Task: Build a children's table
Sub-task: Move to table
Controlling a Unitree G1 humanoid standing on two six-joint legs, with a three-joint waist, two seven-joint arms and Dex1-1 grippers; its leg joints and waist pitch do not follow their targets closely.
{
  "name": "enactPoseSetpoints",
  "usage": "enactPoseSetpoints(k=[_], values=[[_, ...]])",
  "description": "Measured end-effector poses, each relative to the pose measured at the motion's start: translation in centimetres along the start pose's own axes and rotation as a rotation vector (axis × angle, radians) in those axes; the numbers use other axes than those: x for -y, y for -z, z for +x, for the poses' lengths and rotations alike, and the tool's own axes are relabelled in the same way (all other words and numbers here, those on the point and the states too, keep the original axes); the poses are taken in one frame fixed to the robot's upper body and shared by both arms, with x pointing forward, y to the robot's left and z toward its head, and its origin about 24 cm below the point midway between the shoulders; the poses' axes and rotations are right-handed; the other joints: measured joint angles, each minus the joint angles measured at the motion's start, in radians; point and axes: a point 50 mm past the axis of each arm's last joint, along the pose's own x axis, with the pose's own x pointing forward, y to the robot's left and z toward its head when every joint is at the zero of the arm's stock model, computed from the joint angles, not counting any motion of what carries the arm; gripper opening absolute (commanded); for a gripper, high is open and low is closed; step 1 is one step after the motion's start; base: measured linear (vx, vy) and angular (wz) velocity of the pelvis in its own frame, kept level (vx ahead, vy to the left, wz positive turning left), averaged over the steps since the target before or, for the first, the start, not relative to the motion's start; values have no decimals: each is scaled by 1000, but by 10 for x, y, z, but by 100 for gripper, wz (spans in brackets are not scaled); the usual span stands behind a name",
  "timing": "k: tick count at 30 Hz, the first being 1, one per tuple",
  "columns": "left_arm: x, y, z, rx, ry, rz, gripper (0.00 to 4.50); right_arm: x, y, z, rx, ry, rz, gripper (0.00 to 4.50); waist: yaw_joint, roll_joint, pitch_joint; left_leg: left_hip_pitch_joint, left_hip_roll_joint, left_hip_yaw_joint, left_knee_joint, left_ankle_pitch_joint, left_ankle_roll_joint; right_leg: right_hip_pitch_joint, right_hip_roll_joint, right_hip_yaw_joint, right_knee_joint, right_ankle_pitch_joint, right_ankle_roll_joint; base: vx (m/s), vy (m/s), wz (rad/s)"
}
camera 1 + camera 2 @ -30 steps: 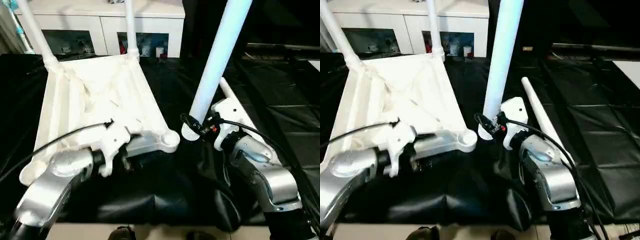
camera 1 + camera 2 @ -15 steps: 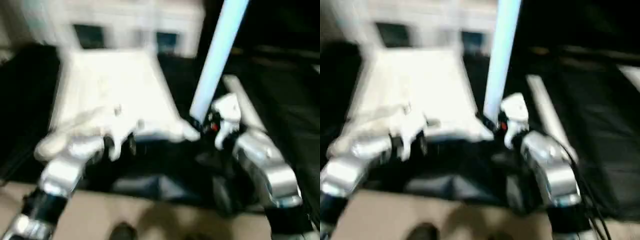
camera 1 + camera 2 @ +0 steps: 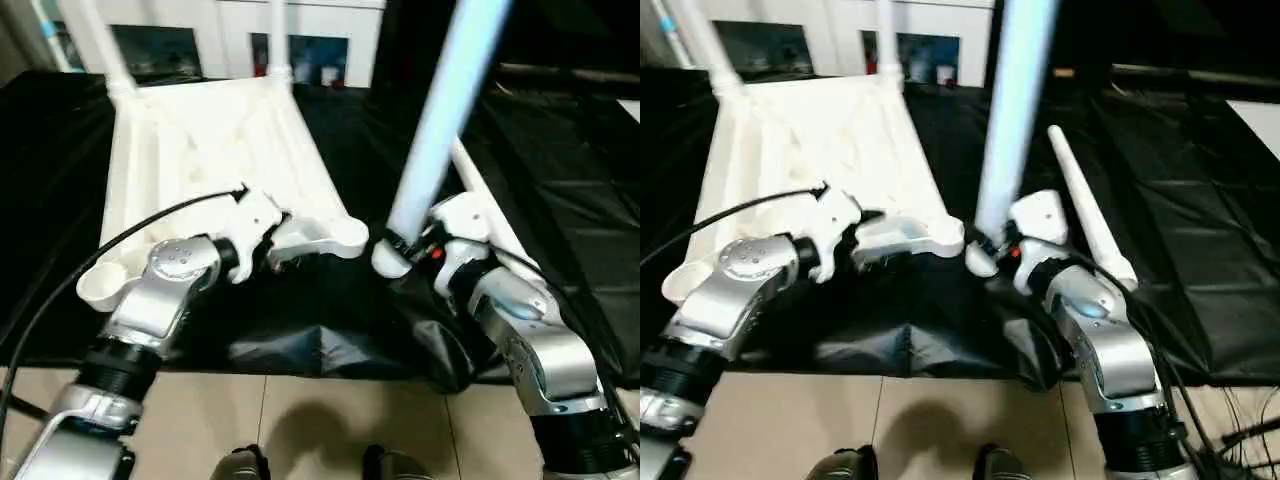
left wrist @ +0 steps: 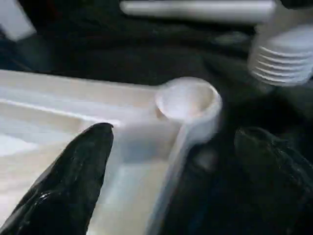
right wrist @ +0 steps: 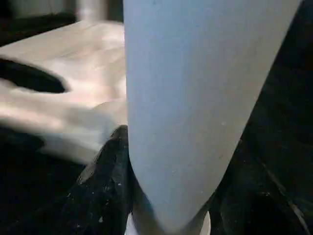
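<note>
Tabletop (image 3: 200,150) flipped upside down on the black sheet (image 3: 330,330), ribbed X-braced underside facing up. Two legs (image 3: 95,40) already standing in the far corner sockets, right in front of the white cabinet (image 3: 300,15). Near-right corner socket (image 4: 188,100) empty, same for the near-left one. Left gripper (image 4: 171,161) spread wide open around the near edge of the tabletop just beside that near-right socket, one finger (image 4: 73,171) over the underside, the other off the rim, nothing clamped. Right gripper (image 3: 400,245) closed on a third leg (image 3: 445,110), held upright with a slight tilt, its ribbed flared end just beside the near-right socket but not in it. Fourth leg (image 3: 1085,215) lying flat on the sheet past the right arm.
</note>
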Motion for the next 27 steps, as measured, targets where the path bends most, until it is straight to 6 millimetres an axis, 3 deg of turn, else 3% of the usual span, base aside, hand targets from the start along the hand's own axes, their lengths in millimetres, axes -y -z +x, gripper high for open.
enactPoseSetpoints(k=[4,8,14,17,21,27], values=[[3,-2,-17,148,-250,-134,443,-2,-1,-5,30,68,30,186,-7,2,-1,3,3,2,0,0,0,0,1,-1,0,15,-3,0,0,0],[10,14,-39,148,-462,-203,443,-13,12,-7,5,75,79,186,-6,1,-1,1,6,4,-1,0,0,-3,2,-1,1,28,5,0,0,0],[22,10,-47,194,-537,-254,443,-29,11,0,14,31,103,186,2,-5,-3,-1,12,9,0,1,1,-3,4,-2,2,45,16,30,-8,2],[22,5,-48,204,-554,-250,443,-33,11,1,15,18,104,186,-1,-5,-3,6,16,14,-2,1,1,2,4,-2,1,42,20,76,-7,-1],[24,0,-48,205,-552,-245,443,-31,10,1,17,26,104,186,-5,-5,-3,29,17,20,-9,-2,-3,22,5,-3,-1,35,29,97,3,-3],[25,-3,-48,203,-553,-243,443,-28,10,0,18,43,103,186,-2,-2,-5,50,21,22,-15,-30,0,43,16,-3,0,2,14,122,-4,0]])
